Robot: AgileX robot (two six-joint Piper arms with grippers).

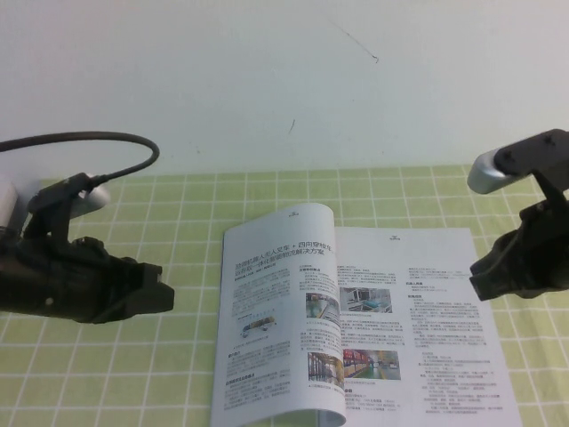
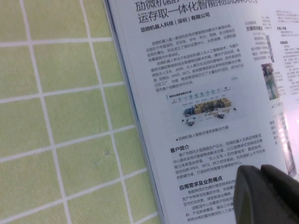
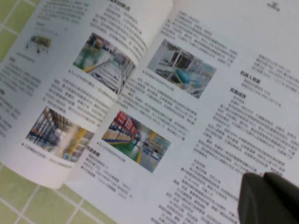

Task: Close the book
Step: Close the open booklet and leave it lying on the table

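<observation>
Upon the green checked desk (image 1: 178,374) the open brochure (image 1: 418,338) is laid between the left gripper (image 1: 163,298) and right gripper (image 1: 477,277), held beside it probably for folding; whether either is clenched cannot be told.

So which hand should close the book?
Probably the left hand: it hovers beside the left page, which arches up. The right hand sits by the flat right page.
</observation>
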